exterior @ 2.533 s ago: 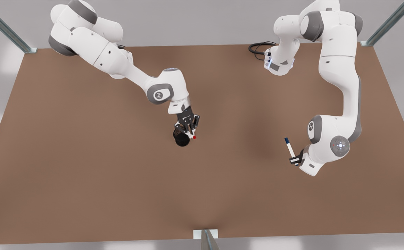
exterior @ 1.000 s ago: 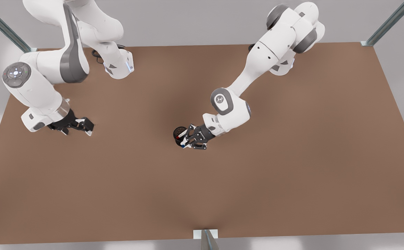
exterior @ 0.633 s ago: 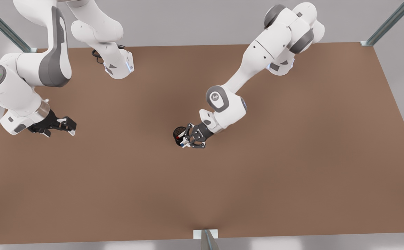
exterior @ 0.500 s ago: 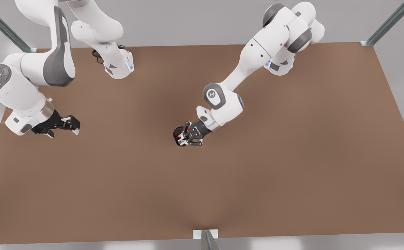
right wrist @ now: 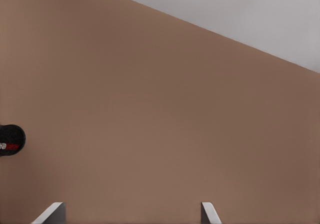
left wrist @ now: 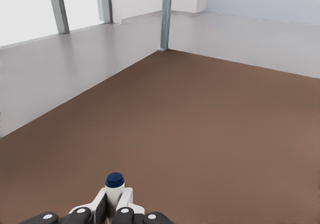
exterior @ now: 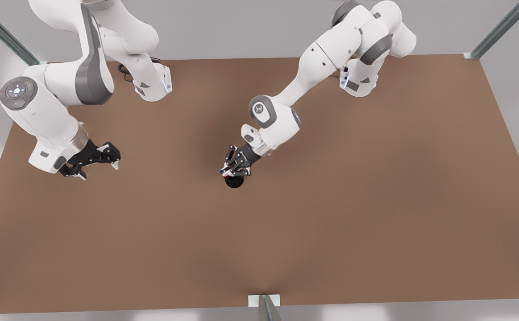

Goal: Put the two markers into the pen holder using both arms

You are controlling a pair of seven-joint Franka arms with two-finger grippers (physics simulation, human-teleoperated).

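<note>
Clamped on the blue marker point(left wrist: 114, 184), the left gripper point(exterior: 231, 168) hangs over the holder point(exterior: 234, 182) mid-table; red marker point(right wrist: 13, 146) inside. Right gripper point(exterior: 97, 164) waits, jaws apart, near the table's point(exterior: 375, 200) edge on the front view's left.

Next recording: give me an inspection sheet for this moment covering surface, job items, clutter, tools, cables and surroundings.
Surface: brown tabletop, bare apart from the items below.
Job items: black pen holder near the table's middle, with the red marker inside it; blue marker pinched in the left tool, above the holder.
Clutter: nothing seen.
Tools: left tool shut on the blue marker, directly over the holder; right tool open, waiting on the front view's left, away from the holder.
Cables: black cable looped by the arm base on the front view's left.
Surroundings: pale grey floor and walls, metal frame posts at the table corners.
</note>
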